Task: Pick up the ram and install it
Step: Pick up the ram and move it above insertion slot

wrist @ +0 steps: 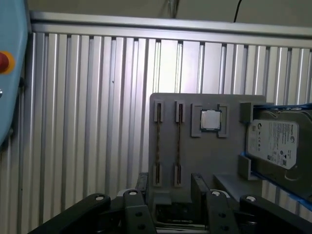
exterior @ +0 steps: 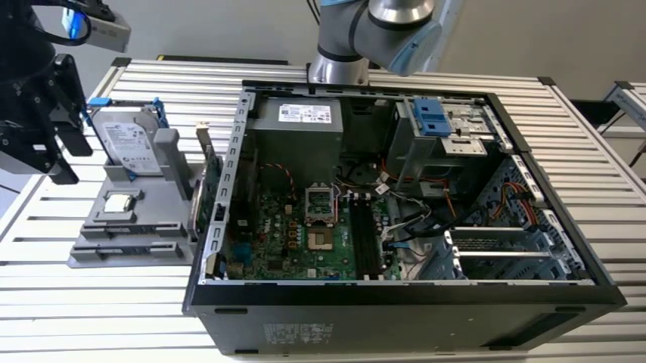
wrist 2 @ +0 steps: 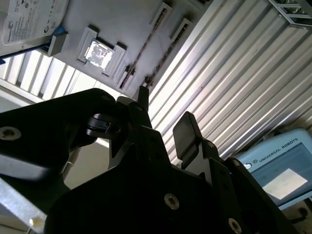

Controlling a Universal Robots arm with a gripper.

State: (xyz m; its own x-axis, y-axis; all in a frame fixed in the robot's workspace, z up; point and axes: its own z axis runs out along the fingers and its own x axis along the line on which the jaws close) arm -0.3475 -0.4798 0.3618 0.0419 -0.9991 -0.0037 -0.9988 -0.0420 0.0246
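**Desk:** Exterior view: what is seen at nine o'clock?

**Photo:** The black gripper (exterior: 63,144) is pictured hanging at the frame's nine o'clock edge, just beside the grey holder (exterior: 96,255) that is set on the slatted metal table (exterior: 101,302). Its jaws are parted and nothing is held. The gap beside the fingers (wrist 2: 185,131) is shown plainly in the second wrist view.

**Desk:** And where is the ram placed?

**Photo:** The ram (wrist: 157,144) is seen edge-on in the first wrist view, seated in a slot of the holder. A second stick (wrist: 178,144) is seated in the slot just beside it. Neither is touched by the gripper. In the exterior view those slots are found at the holder's six o'clock end. The silver CPU chip (exterior: 119,203) is set in the middle, and the hard drive (exterior: 131,144) is propped at the twelve o'clock end.

**Desk:** What is pictured toward three o'clock?

**Photo:** The open computer case (exterior: 404,310) is laid on its side next to the holder, with the green motherboard (exterior: 293,242) exposed inside. The arm (exterior: 338,38) is seen at twelve o'clock, behind the case.
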